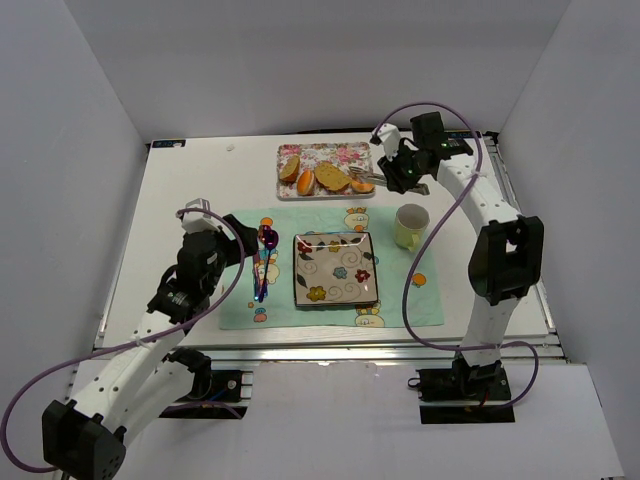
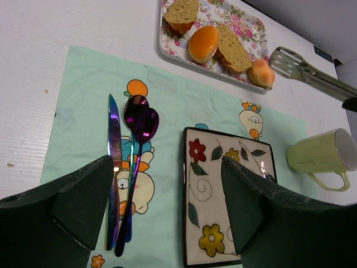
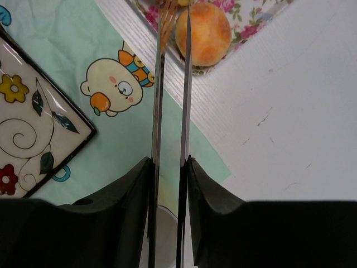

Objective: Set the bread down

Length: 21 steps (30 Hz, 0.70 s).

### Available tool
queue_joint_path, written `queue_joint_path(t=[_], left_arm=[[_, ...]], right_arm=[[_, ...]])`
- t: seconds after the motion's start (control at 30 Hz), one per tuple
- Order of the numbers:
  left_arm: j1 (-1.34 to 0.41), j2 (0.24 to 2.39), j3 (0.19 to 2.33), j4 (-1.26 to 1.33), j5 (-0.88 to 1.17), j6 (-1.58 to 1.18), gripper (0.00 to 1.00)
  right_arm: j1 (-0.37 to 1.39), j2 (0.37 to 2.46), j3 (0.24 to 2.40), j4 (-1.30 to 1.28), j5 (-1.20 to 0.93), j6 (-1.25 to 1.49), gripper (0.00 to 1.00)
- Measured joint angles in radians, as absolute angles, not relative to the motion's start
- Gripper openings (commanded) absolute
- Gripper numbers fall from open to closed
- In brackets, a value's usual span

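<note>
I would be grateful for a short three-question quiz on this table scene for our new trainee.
1. True or false: the square plate already holds bread.
2. What is the right gripper clamped on? A) tongs B) a whisk C) a spatula
3. How many bread pieces lie on the floral tray?

Key: 1 false, the plate is bare; 2 A; 3 four.
</note>
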<state>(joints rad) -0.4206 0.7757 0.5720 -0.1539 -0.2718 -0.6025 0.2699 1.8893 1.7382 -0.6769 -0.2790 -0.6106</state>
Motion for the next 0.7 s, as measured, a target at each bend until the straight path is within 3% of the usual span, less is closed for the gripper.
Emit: queue_joint_path(t=[0.7], left_arm=[[-0.421,0.775,0.572,-0.149,-0.271,-0.603,0.87]], right_arm=[[0.275,1.940,1.739,-0.676,-0.203,-0.614,0.50]])
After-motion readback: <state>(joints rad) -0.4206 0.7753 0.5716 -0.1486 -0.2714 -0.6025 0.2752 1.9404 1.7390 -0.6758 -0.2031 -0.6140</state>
